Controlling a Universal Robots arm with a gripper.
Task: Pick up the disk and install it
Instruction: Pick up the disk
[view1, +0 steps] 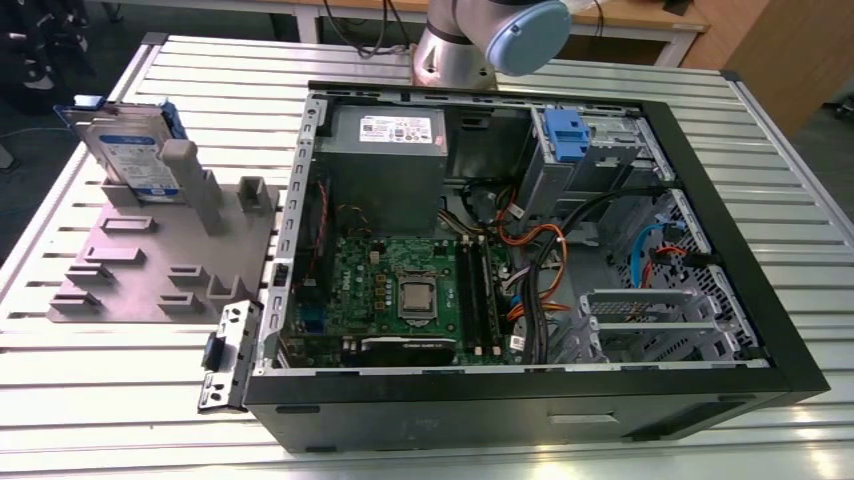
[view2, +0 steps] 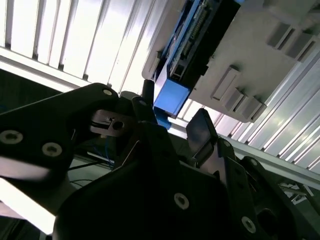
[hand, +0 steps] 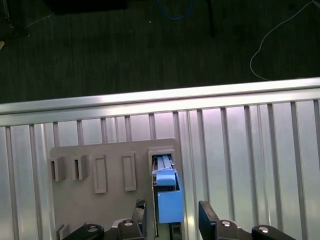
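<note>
The disk (view1: 134, 150) stands on edge in a slot of the grey holder plate (view1: 147, 265) at the exterior view's left, its white-and-blue label facing the camera and a blue carrier frame around its edges. In the first wrist view I look down on the disk (hand: 167, 197) from above, and its blue end lies between the two dark fingertips of my gripper (hand: 175, 220). The gripper is open and holds nothing. In the second wrist view the disk (view2: 192, 35) lies beyond the open gripper (view2: 175, 120), apart from the fingers.
An open computer case (view1: 747, 330) lies on the slatted metal table (view1: 801, 190) at the exterior view's right, with a motherboard, cables and a drive bay holding a blue clip (view1: 567, 135). The arm's base (view1: 461, 45) stands behind the case. The holder plate has several other slots (hand: 100, 172). The table edge (hand: 150, 100) drops to dark floor.
</note>
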